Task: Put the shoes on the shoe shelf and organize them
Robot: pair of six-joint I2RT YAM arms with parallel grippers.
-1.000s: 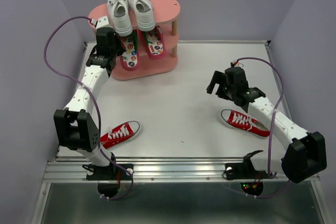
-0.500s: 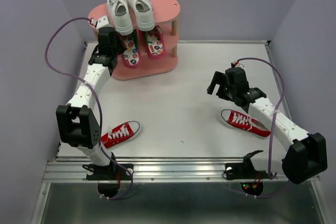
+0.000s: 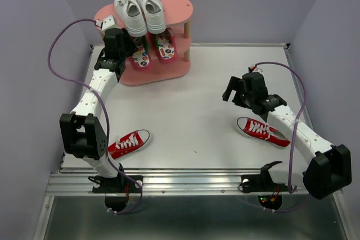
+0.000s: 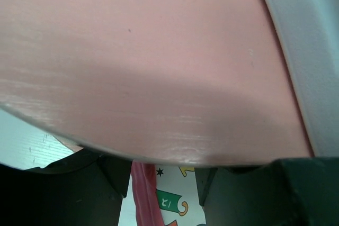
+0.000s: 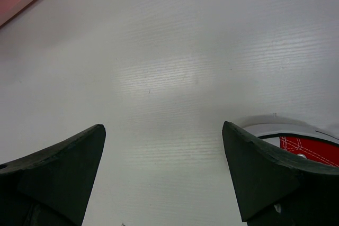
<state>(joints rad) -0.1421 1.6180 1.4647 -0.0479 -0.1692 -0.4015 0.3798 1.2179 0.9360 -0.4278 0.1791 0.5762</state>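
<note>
Starting at the left, one red canvas sneaker (image 3: 128,141) is being shown lying on the table (image 3: 197,96), near the left arm's elbow and touched by nothing. Farther back, the left gripper (image 3: 128,53) is being held in under the top board of the shoe shelf (image 3: 181,8), at the left flip-flop (image 3: 140,60). In the wrist view its dark fingers (image 4: 79,189) are being seen on either side of that flip-flop's red edge and patterned footbed. Whether the claw is pinching it or standing loose around it cannot be told, since pink shelf is filling most of that view. The right flip-flop (image 3: 166,48) is being carried just beside its mate on a lower tier, seemingly tilted. The white sneakers (image 3: 140,12) are being borne side by side on the top board. Well apart from the shelf, the right gripper (image 5: 164,173) is being held above bare table, its fingers spread wide with nothing between them. The second red sneaker (image 3: 261,130) is lying just beside it.
</note>
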